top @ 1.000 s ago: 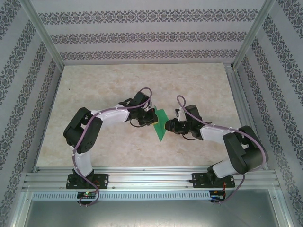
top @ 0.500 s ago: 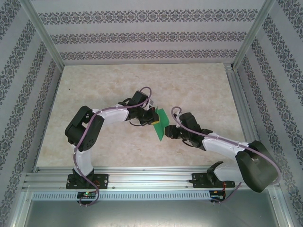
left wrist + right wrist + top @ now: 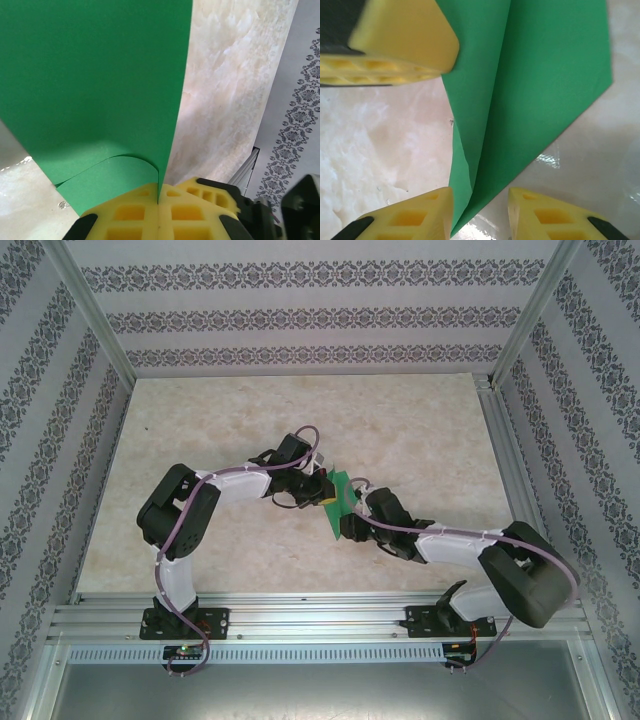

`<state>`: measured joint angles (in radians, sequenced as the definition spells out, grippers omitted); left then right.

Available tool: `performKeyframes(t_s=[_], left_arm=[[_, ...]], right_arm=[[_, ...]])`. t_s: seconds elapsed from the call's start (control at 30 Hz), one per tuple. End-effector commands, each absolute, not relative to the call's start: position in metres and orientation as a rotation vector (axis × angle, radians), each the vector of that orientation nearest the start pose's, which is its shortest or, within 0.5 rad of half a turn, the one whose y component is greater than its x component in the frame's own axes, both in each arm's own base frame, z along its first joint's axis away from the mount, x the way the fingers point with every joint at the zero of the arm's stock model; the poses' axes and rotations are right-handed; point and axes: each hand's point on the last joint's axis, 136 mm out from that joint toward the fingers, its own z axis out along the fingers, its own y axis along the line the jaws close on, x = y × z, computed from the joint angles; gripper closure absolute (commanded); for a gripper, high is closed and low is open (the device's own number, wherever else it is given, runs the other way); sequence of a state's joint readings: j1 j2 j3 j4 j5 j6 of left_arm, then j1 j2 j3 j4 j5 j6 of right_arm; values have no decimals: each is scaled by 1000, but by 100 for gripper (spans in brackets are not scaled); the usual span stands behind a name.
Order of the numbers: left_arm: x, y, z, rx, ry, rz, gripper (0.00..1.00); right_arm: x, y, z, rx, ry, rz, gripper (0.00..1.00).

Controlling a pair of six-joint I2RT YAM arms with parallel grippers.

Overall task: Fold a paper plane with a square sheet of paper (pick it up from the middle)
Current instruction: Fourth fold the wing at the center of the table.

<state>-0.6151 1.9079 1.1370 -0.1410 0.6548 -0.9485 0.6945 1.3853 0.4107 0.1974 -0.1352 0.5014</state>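
Over the middle of the marbled desk, both arms meet at the green paper sheet, folded along a crease and caught between them. The left pincer comes at it from the left, and the right pincer sits just beside the sheet's near end.

From the left wrist, the yellow fingers are pressed flat together, clamped on the paper's folded edge. The sheet runs away from them as one broad green face, with a smaller flap curling out low on the left.

Over to the right wrist: its two yellow fingers stand a modest gap apart with nothing pinched. The sheet's pointed lower end dips into that gap. It looks to brush the left-hand finger, though the angle makes that hard to call. The crease runs up the sheet from that point, with a green layer spreading to either side. Up in the corner of that view, the left pincer's yellow finger lies against the paper's edge.
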Motion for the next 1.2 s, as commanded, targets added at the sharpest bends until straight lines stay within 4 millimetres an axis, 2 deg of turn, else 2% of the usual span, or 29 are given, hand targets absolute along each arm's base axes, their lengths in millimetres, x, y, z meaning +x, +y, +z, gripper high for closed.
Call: performKeyframes(t_s=[0.0,0.33,0.53,0.7,0.8,0.97,1.17], left_arm=[[314,-348,70,-142,2798,-1395,97],[314,-348,74,-147,2793,-1405,97],[314,-349,75,-153,2788,-1410,97],[314,-348,76,-164,2789,-1407,97],[314,-347,76,-189,2788,-1409,97],[312,-349,81,-251,2764,-1447,95],[316,-343,72,-318,2762,-1395,96]], right_arm=[[252,245,41,-339,2386,736,65],[252,259,38,-374,2389,787,69],[253,264,30,-371,2421,795,77],[248,252,20,-407,2472,690,91],[243,247,19,-487,2489,641,97],[234,248,17,-646,2543,598,97],[242,238,15,-708,2582,409,92]])
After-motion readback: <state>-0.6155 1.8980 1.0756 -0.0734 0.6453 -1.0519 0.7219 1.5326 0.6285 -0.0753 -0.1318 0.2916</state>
